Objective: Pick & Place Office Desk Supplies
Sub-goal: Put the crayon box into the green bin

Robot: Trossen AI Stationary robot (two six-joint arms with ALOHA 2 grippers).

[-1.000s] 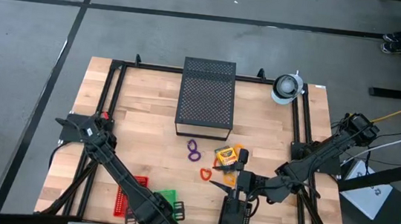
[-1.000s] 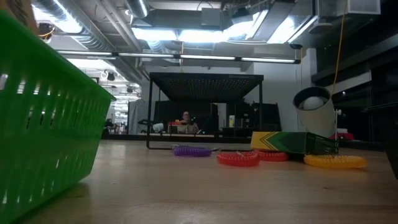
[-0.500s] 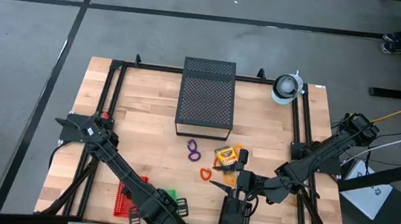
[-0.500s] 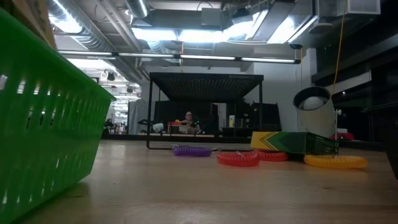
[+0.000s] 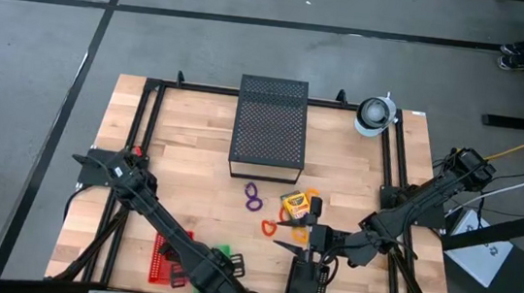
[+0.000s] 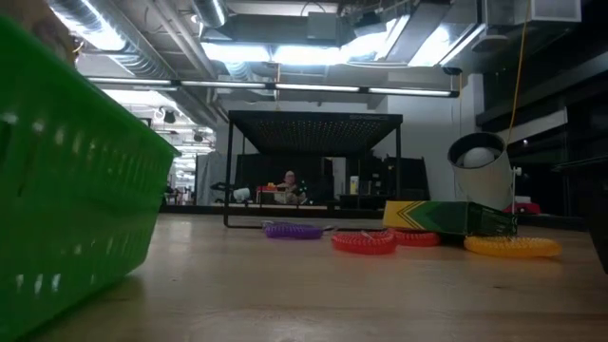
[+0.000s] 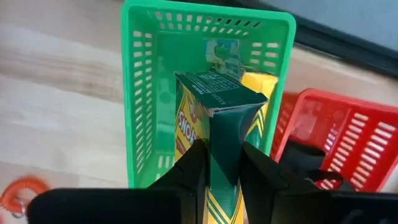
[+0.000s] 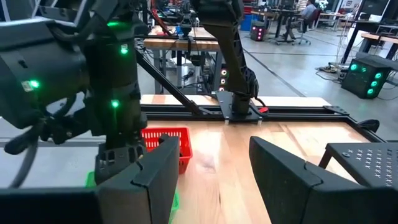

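Note:
My left gripper [image 5: 213,285] [image 7: 221,155] is at the table's near edge, over the green basket [image 5: 225,253] [image 7: 149,93], shut on a yellow-and-green crayon box [image 7: 211,118]. Another crayon box [image 7: 258,87] lies inside that basket. My right gripper [image 5: 293,244] [image 8: 214,155] is open, well above the table near the orange ring [image 5: 301,235]. A third crayon box [image 5: 297,205] [image 6: 446,216] lies flat on the wood. The purple ring [image 5: 253,196] [image 6: 293,230] and red ring [image 5: 269,227] [image 6: 364,242] lie flat nearby. My left gripper pinches the crayon box between its two fingers [image 7: 196,158] at the dark green end [image 7: 222,146]. The fingers come from above, pointing down. The box hangs below them, its other end [image 7: 217,93] inside the green basket's opening; whether it touches the basket's floor I cannot tell.
A red basket [image 5: 167,259] [image 7: 348,143] stands against the green one. The large black perforated box [image 5: 269,128] sits at the far middle, a white roll [image 5: 375,114] at the far right corner, and a black perforated thing [image 5: 306,288] at the near edge below my right gripper.
My left gripper has moved down a little, coming over the green basket and covering more of it in the high view. It has stayed shut on the crayon box. The right arm has kept still.

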